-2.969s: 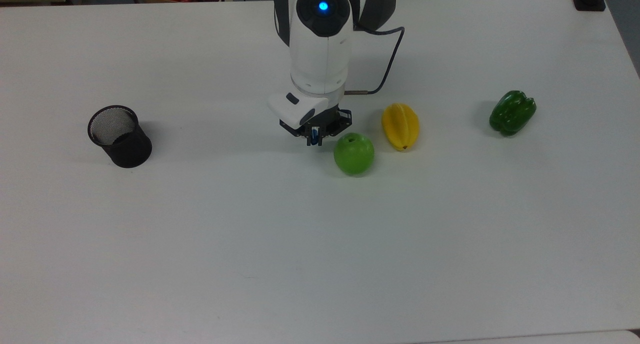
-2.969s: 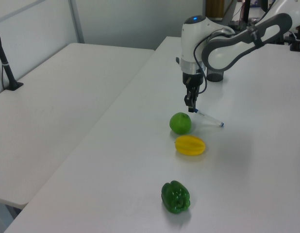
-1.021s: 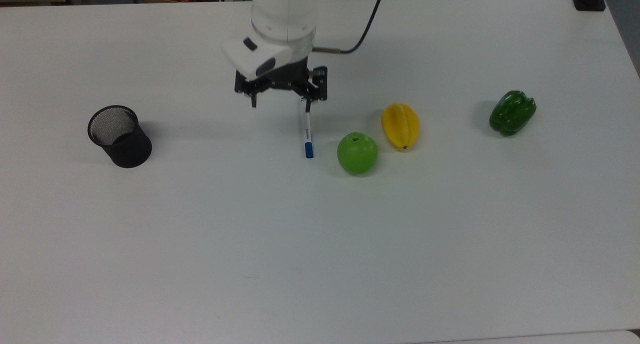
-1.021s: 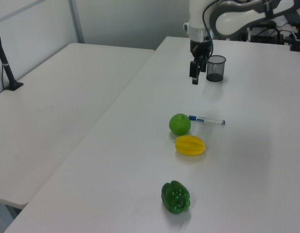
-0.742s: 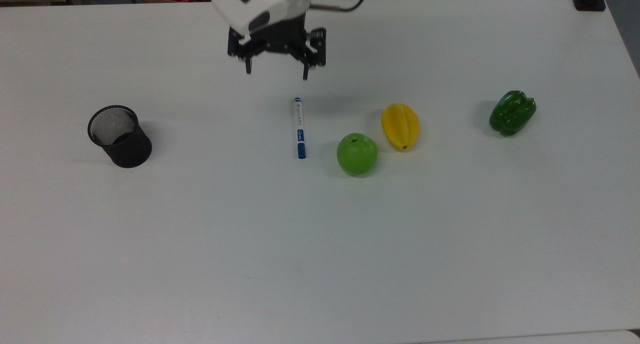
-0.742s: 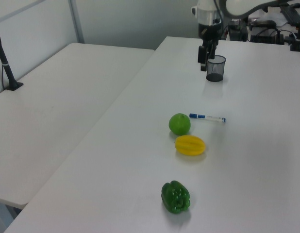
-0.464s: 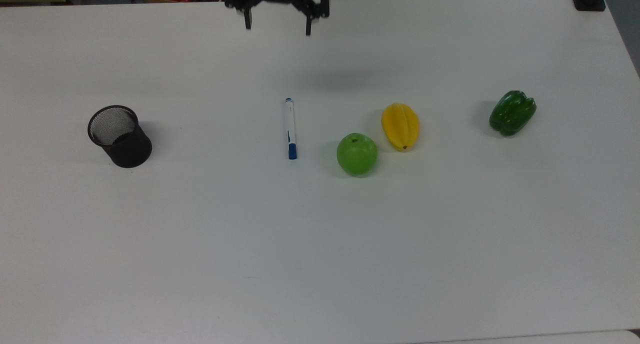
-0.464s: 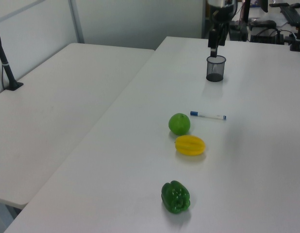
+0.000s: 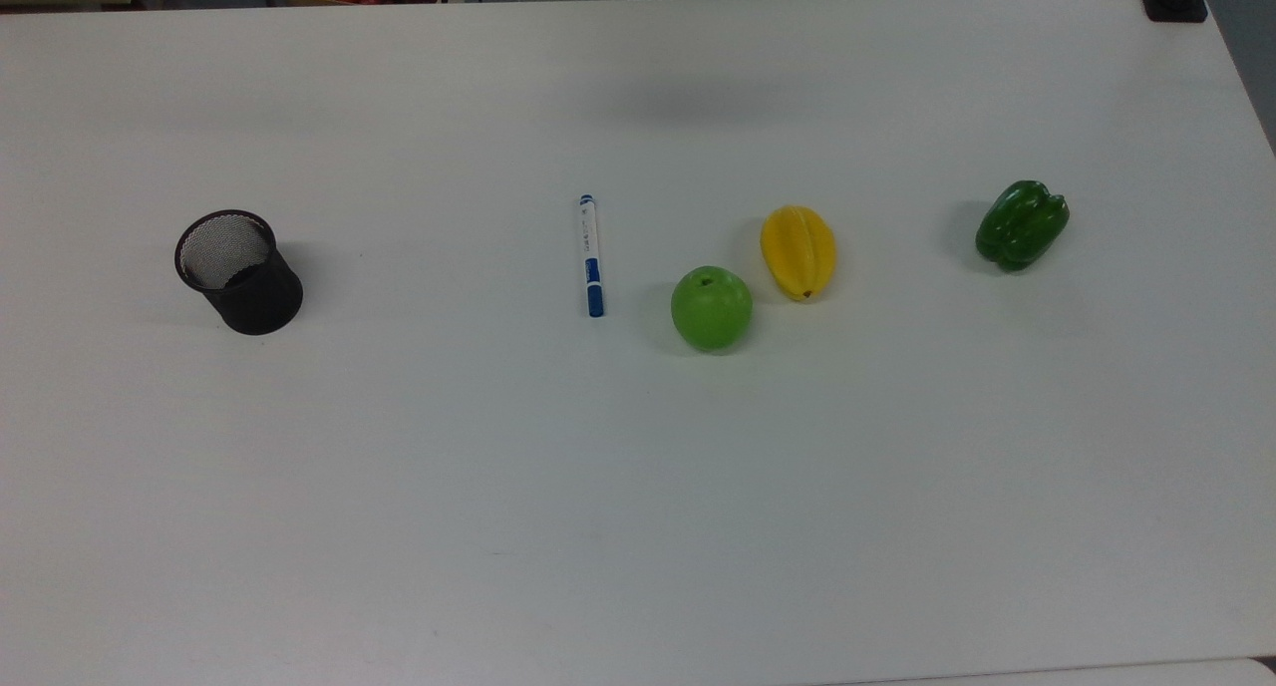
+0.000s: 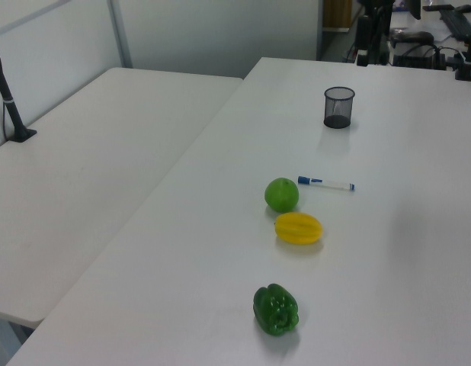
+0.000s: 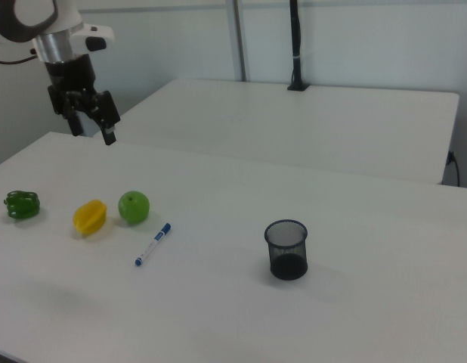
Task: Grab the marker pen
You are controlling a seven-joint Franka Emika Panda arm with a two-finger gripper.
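The marker pen [image 9: 591, 255] lies flat on the white table [image 9: 638, 516], a slim white barrel with its blue cap towards the top view's bottom. It rests just left of the green apple [image 9: 711, 308] in the top view, apart from it. It also shows as the pen [image 10: 326, 184] in the left view and the pen [image 11: 153, 243] in the right view. My gripper [image 11: 91, 130] hangs high above the table at the right view's upper left, far from the pen. It is open and holds nothing.
A yellow starfruit [image 9: 798, 251] and a green bell pepper [image 9: 1021, 223] lie to the apple's right in the top view. A black mesh cup [image 9: 239, 271] stands upright at the top view's left. A second table [image 10: 91, 168] adjoins this one.
The gripper, which had let go of the pen, has risen and pulled back out of the top view. The pen has rolled slightly to the top view's right.
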